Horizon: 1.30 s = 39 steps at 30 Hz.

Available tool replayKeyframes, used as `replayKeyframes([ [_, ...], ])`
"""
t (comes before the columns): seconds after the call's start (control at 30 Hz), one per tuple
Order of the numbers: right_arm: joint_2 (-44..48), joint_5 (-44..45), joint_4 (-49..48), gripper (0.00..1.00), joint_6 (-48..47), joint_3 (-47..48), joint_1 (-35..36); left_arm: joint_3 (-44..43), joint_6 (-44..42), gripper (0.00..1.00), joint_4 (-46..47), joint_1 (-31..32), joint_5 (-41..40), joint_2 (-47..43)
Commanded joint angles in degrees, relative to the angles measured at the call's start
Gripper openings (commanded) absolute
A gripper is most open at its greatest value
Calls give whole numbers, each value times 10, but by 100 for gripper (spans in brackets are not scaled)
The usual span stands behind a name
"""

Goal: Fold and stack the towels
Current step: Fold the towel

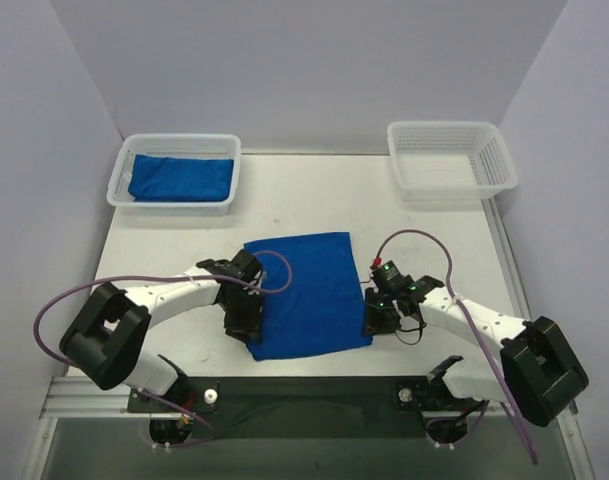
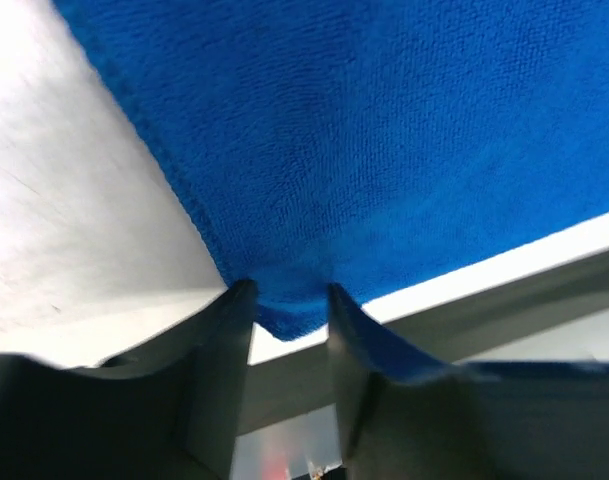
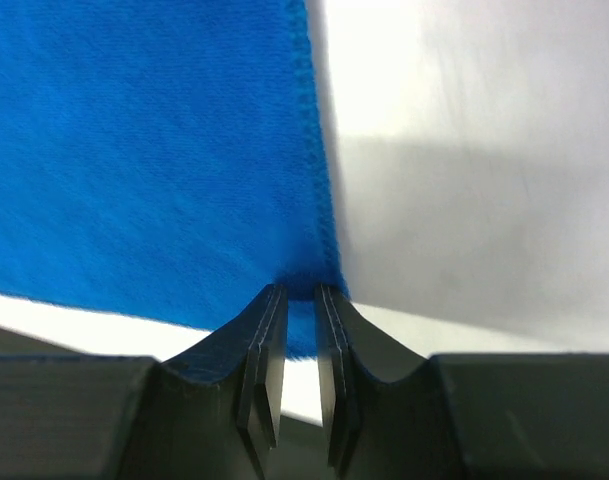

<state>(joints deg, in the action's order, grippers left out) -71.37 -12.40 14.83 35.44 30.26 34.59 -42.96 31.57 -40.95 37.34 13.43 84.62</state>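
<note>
1. The left claw [image 2: 289,300] is open around the near-left corner of the blue towel [image 2: 384,130]. We see the cloth loose between its two fingers [image 2: 224,345] in the left wrist view.
2. The right claw [image 3: 301,300] is clamped on the near-right corner. Its pads [image 3: 267,350] stand almost together, with the stitched hem caught in the narrow gap.
3. Only the wrist views show this. From above, the wrists cover both corners, so we can't read the grip there.
4. The top view gives us the whole layout instead. The towel lies spread flat in the middle of the counter [image 1: 184,245], its near edge between the two claws and its far edge towards the baskets.
5. A loop of the left arm's purple cable [image 1: 282,268] arcs over the towel's left edge.
6. At the far left stands a white basket [image 1: 182,207] with a folded blue towel [image 1: 180,178] inside.
7. At the far right sits a second white basket [image 1: 451,160], well apart from the spread towel.
</note>
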Motion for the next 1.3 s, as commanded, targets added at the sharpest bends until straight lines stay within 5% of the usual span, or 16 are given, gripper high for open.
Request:
replayKeyframes([
  [0.0,56,-7,152,20,6,-15,4,28,2,48,-42,8,5,-33],
  [0.2,144,-30,179,23,6,-13,0,-42,-20,75,-65,-4,-28,-121],
  [0.4,50,-29,116,42,-125,107,-99,-127,-98,96,-36,-155,-38,-88],
  [0.57,-63,-77,22,61,-186,230,-166,-166,-152,97,82,-211,-64,-18],
  [0.77,-220,-117,-20,71,-244,347,-189,-218,-169,97,164,-244,-29,104],
  [1.27,-443,-207,-53,63,-232,489,-211,-269,-170,72,214,-246,-2,247],
])
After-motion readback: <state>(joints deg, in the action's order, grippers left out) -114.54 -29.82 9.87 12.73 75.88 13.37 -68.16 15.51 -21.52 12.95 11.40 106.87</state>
